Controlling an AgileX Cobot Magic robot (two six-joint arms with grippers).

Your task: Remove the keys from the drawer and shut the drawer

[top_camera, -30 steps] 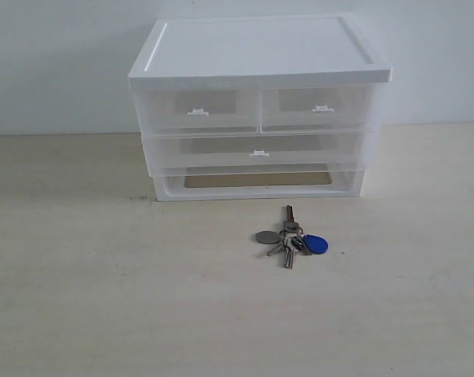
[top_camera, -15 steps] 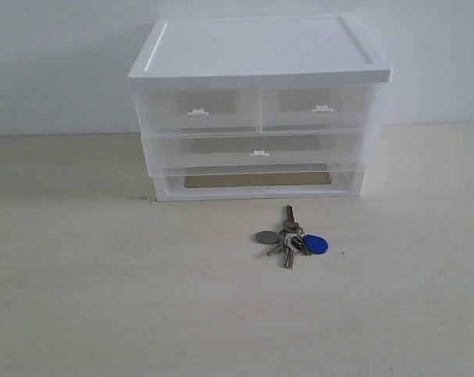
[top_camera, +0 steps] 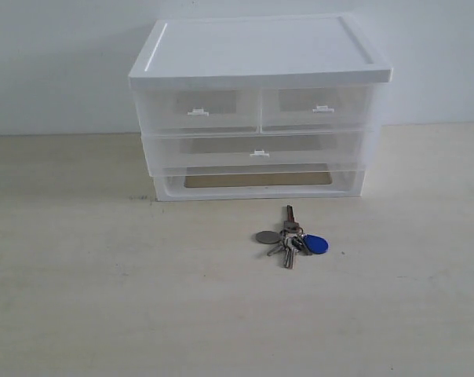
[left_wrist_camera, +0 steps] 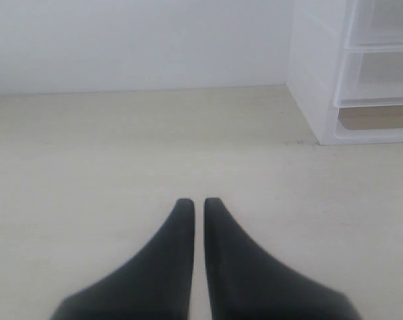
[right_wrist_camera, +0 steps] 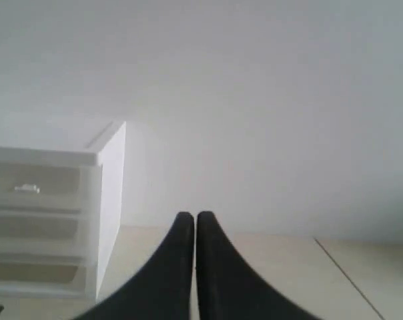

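Three views, one shared drawer unit [top_camera: 257, 110].
The unit is faced head-on from slightly above by the exterior view and fills the upper centre of the frame. From low over the table [left_wrist_camera: 121, 147], only one end of it is caught by each wrist view.

Three drawers [top_camera: 198, 110], one bunch of keys [top_camera: 290, 238]

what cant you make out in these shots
Exterior view: how many keys in the small silver-grey metal key bunch; too small, overlapping.
Exterior view: inside of the small translucent plastic upper-left drawer; blurred by its frosted front.
Left wrist view: white plastic drawer unit; cut off by frame edge.
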